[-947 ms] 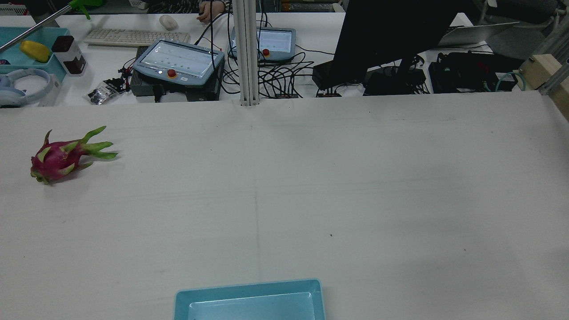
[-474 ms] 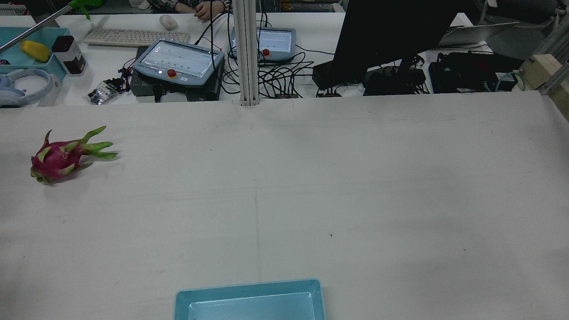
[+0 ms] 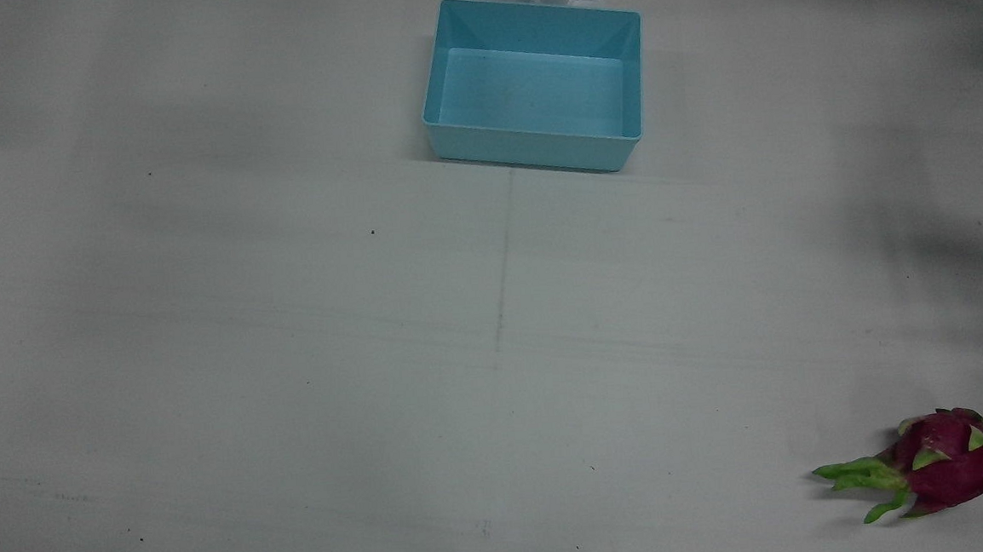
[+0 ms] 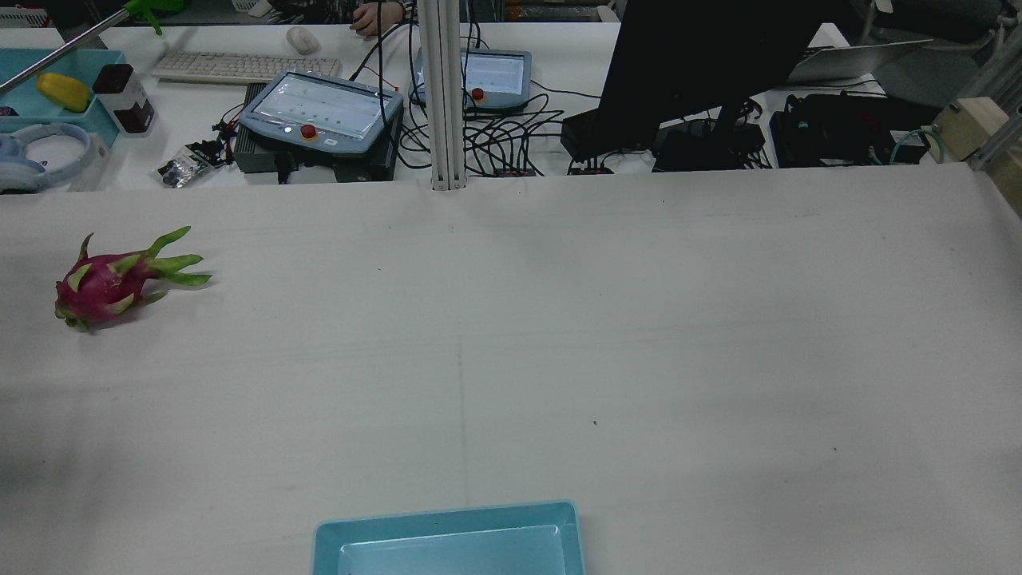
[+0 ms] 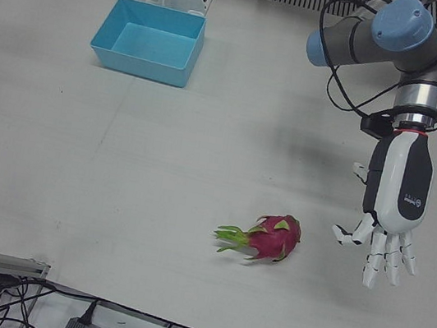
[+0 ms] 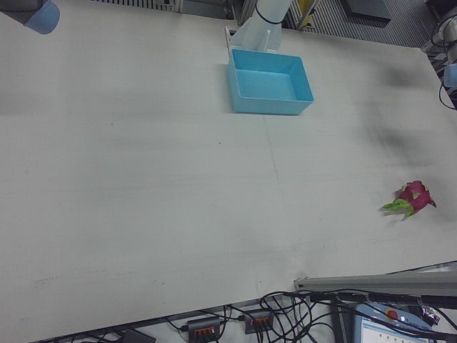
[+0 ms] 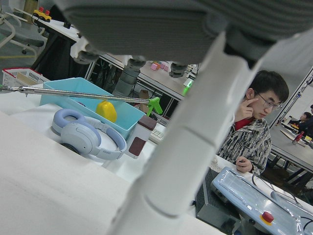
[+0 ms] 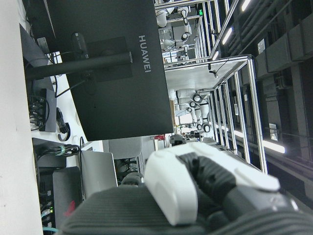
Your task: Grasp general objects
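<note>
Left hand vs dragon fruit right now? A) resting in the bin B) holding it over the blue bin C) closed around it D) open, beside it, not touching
D: in the left-front view the left hand hangs fingers spread beside the dragon fruit, with bare table between them.

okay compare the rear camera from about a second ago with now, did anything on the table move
Nothing on the table visibly moved. The dragon fruit lies in the same spot near the table's left edge, and the blue bin sits unchanged at the bottom. Only the person's hand at the far desk shifted slightly.
</note>
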Robot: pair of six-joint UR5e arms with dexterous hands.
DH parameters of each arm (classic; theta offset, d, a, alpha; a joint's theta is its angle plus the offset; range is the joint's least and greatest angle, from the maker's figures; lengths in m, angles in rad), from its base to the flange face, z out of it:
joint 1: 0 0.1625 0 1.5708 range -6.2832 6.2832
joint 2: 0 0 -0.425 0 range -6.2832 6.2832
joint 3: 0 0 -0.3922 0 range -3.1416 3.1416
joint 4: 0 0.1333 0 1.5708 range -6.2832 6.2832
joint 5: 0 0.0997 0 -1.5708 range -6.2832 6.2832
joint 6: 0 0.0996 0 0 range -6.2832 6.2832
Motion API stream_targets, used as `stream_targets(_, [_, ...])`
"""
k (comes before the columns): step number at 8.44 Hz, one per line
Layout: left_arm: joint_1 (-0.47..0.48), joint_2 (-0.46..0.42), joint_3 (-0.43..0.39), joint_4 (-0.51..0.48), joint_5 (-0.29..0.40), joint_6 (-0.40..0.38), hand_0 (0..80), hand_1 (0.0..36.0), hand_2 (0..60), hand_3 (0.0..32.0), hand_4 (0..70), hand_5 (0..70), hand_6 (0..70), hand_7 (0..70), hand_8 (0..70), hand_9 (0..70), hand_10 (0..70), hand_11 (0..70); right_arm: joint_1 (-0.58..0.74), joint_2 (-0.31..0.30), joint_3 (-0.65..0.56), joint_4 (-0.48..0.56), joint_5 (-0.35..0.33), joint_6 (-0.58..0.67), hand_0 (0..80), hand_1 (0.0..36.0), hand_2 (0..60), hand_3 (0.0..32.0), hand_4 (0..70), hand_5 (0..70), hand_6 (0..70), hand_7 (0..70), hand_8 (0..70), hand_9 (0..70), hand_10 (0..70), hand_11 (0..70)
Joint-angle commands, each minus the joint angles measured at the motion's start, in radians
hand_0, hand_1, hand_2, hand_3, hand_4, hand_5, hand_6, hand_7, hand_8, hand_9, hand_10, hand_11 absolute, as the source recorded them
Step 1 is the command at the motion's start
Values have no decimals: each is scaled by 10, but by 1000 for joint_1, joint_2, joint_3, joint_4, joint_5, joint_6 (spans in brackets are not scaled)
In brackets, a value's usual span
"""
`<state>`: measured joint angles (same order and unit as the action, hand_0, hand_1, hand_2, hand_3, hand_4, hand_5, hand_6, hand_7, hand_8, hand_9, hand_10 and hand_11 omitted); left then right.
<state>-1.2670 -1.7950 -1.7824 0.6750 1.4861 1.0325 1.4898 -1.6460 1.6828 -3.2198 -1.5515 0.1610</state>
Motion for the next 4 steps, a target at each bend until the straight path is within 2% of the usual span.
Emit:
stream_targets(1, [102, -137, 163, 57, -22, 69, 800, 360, 68, 320, 0, 554, 0, 54, 0, 0, 0, 0, 0, 0, 0, 0, -1, 0, 0, 0, 0, 0, 0, 0, 0, 0, 0, 0, 0, 0])
stream_targets(3, [193, -152, 178, 76, -110, 69, 800, 360, 78, 320, 0, 495, 0, 51, 0, 0, 0, 0, 0, 0, 0, 0, 1, 0, 0, 0, 0, 0, 0, 0, 0, 0, 0, 0, 0, 0])
stream_targets(4, [208, -162, 179, 87, -125, 70, 800, 360, 58, 320, 0, 484, 0, 50, 0, 0, 0, 0, 0, 0, 0, 0, 1, 0, 0, 0, 0, 0, 0, 0, 0, 0, 0, 0, 0, 0])
